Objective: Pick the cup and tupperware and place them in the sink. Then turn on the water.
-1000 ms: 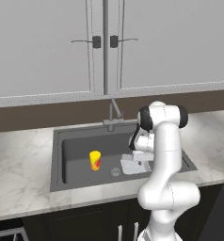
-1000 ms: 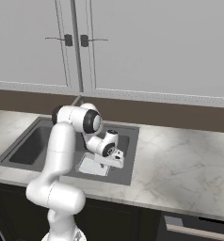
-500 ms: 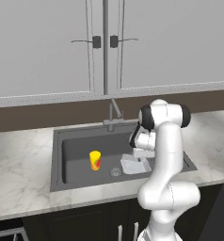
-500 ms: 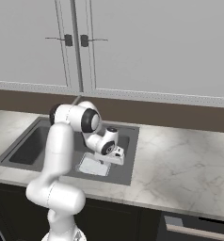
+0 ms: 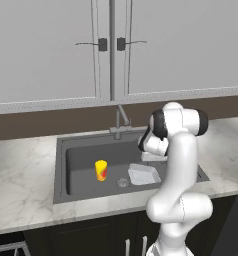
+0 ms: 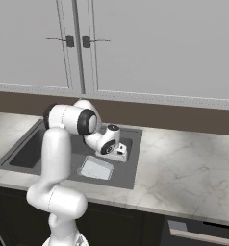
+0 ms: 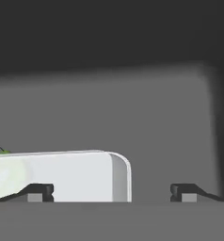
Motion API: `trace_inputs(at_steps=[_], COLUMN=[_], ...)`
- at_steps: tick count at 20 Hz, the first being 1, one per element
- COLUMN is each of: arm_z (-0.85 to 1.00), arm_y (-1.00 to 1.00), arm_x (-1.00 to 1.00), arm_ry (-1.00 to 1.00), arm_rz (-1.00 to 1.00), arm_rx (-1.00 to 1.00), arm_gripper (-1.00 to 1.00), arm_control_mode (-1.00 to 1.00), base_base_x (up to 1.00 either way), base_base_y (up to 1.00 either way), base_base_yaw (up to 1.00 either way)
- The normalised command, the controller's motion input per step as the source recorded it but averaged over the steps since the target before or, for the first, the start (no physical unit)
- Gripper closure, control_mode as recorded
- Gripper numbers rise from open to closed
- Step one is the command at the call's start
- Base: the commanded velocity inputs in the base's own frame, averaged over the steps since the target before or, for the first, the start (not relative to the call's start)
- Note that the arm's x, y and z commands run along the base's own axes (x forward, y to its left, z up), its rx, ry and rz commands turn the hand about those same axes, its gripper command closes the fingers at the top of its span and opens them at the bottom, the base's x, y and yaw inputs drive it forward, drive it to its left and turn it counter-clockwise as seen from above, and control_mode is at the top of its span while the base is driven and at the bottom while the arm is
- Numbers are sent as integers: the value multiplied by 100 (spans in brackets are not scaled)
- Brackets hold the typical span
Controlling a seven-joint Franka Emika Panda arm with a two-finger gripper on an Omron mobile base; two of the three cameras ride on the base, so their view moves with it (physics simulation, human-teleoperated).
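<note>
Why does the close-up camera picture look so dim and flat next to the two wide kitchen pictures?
Hand view: it looks low into the dark grey recessed sink, so grey walls surround the shallow pale grey-white container, its left end glaring to a washed-out blur. Left base view: even rendered light, soft shadows, and the small yellow cup stays sharp. Right base view: equally bright, no glare on the marble counter.
</note>
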Motion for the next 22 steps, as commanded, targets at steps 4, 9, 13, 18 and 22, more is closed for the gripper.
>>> trace_inputs(at_steps=[4, 9, 13, 18, 22], arm_z=[20, 25, 24, 28, 22], arm_y=[0, 0, 0, 0, 0], arm_x=[-1, 0, 0, 0, 0], arm_ry=[-26, -29, -30, -22, -21], arm_rz=[0, 0, 0, 0, 0], arm_rx=[0, 0, 0, 0, 0], arm_gripper=[-100, -100, -100, -100, -100], arm_control_mode=[-100, -100, -100, -100, -100], base_base_x=[0, 0, 0, 0, 0], base_base_y=[0, 0, 0, 0, 0], base_base_yaw=[0, 0, 0, 0, 0])
